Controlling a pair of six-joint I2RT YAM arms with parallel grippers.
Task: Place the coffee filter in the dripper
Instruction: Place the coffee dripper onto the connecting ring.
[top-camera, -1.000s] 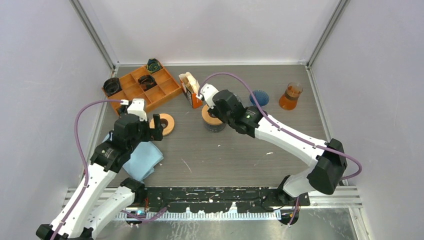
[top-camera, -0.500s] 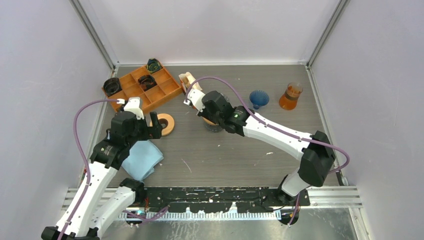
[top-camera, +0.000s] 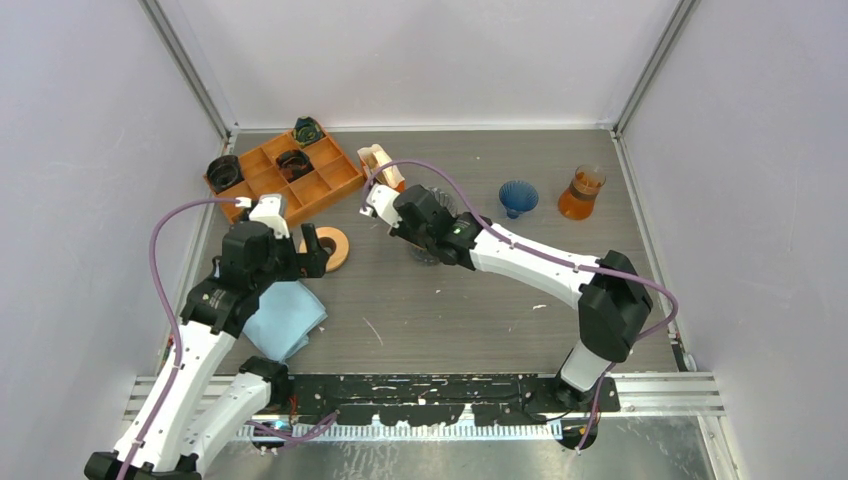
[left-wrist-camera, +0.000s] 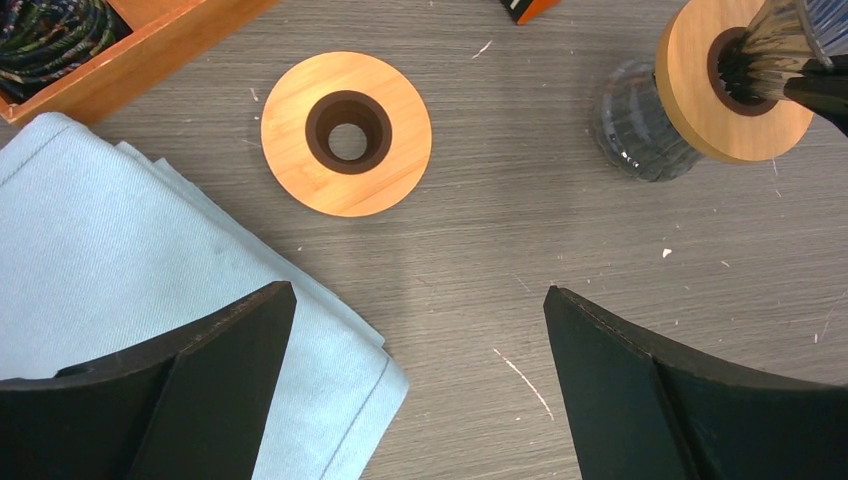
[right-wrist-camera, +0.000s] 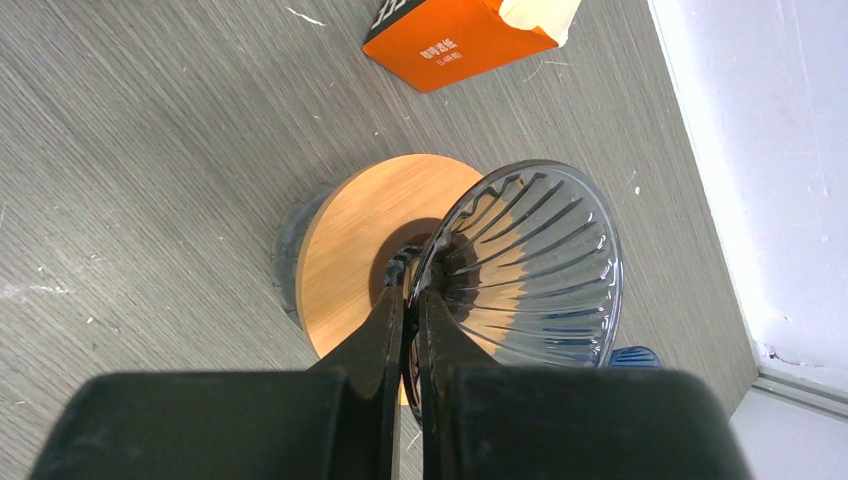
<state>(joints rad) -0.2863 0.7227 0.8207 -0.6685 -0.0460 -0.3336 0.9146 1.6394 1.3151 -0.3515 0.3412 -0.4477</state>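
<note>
The right gripper (right-wrist-camera: 412, 285) had its two black fingers pressed almost together, pinching the rim of a clear ribbed glass cone dripper (right-wrist-camera: 545, 265). The dripper was tilted, its narrow end sitting in the hole of a round wooden collar (right-wrist-camera: 345, 255) on top of a dark glass base (left-wrist-camera: 635, 125). The cream paper coffee filters (top-camera: 378, 157) stood in an orange cardboard box (right-wrist-camera: 450, 35) on the grey table (left-wrist-camera: 500, 250), near the dripper but apart from it. The left gripper (left-wrist-camera: 418, 295) was spread wide, holding nothing, above the edge of a folded light blue cloth (left-wrist-camera: 120, 250) and near a loose wooden ring (left-wrist-camera: 290, 120). Further right stood a small blue cone (top-camera: 518, 195) and a glass flask of orange liquid (top-camera: 581, 192).
</note>
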